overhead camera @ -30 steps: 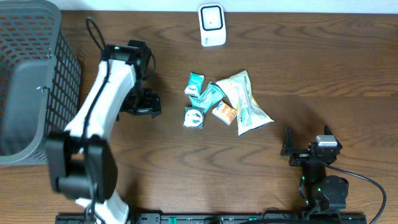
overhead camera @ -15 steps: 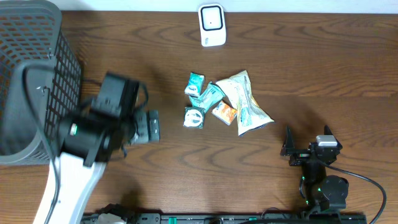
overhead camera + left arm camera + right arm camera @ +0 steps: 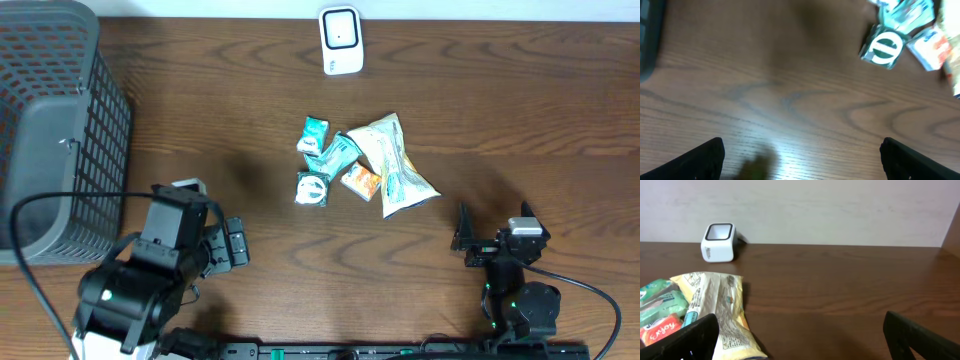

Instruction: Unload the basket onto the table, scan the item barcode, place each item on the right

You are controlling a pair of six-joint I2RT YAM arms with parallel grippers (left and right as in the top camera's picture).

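Several small snack packets lie heaped mid-table: two teal ones (image 3: 325, 145), a round green-and-white one (image 3: 312, 189), an orange one (image 3: 360, 180) and a large cream bag (image 3: 392, 165). A white barcode scanner (image 3: 340, 40) stands at the far edge. My left gripper (image 3: 235, 243) hangs open near the front left, well short of the heap, nothing between its fingers. In the left wrist view, the green-and-white packet (image 3: 885, 46) shows ahead to the right. My right gripper (image 3: 493, 225) rests open at the front right. Its view takes in the cream bag (image 3: 720, 315) and the scanner (image 3: 718, 242).
A dark mesh basket (image 3: 50, 130) with a grey liner fills the left end of the table. Bare wood lies between the heap and both grippers. A pale wall runs behind the scanner in the right wrist view.
My left arm has drawn back from beside the basket to the front left of the table, its gripper still open. The right arm and the packets have not moved.
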